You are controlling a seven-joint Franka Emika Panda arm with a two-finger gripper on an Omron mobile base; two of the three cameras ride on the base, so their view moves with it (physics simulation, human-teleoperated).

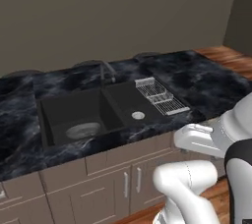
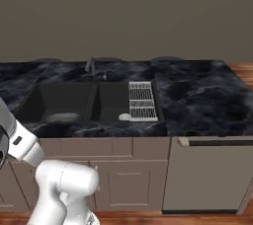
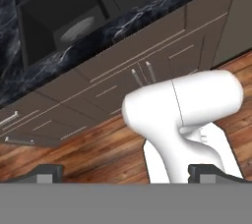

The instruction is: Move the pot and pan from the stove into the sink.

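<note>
The sink is a dark double basin set in the black marbled counter, with a dark faucet behind it. It also lies ahead in the right base view and at the top of the hand view. Both basins hold nothing but their drains. The pot, the pan and the stove are out of view. My gripper hangs low in front of the cabinets, pointing down at the wooden floor. Its fingertips stand far apart, open and holding nothing.
A wire dish rack lies over the right edge of the right basin, also the rack. Brown cabinet doors run below the counter, with a dishwasher front to their right. Wooden floor lies under the hand.
</note>
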